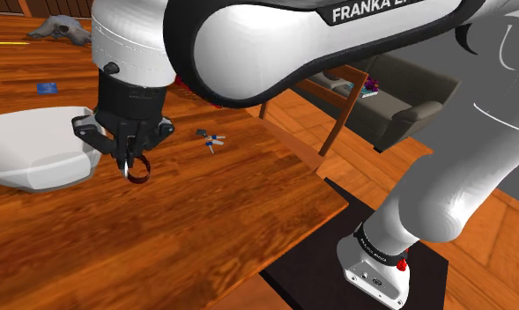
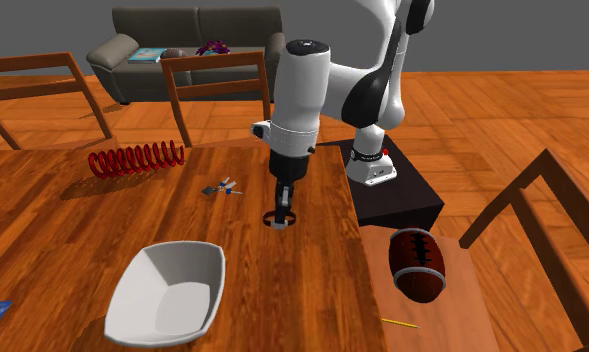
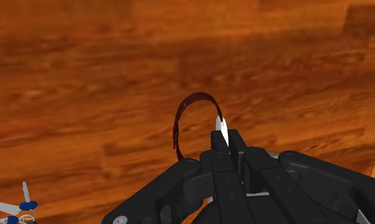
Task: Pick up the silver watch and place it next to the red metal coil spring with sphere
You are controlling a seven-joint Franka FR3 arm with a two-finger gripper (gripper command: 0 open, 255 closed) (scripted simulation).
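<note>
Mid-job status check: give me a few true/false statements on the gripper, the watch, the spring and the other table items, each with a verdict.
1. The all-black gripper is shut on the dark-strapped, silver-faced watch. True.
2. The watch lies beside the red metal coil spring. False: it is in the gripper, well apart from the spring.
3. The small blue-headed keys sit inside the white bowl. False: they lie on the wooden table, between spring and gripper.
4. A brown oval football rests on a wooden chair seat beside the table. True.
</note>
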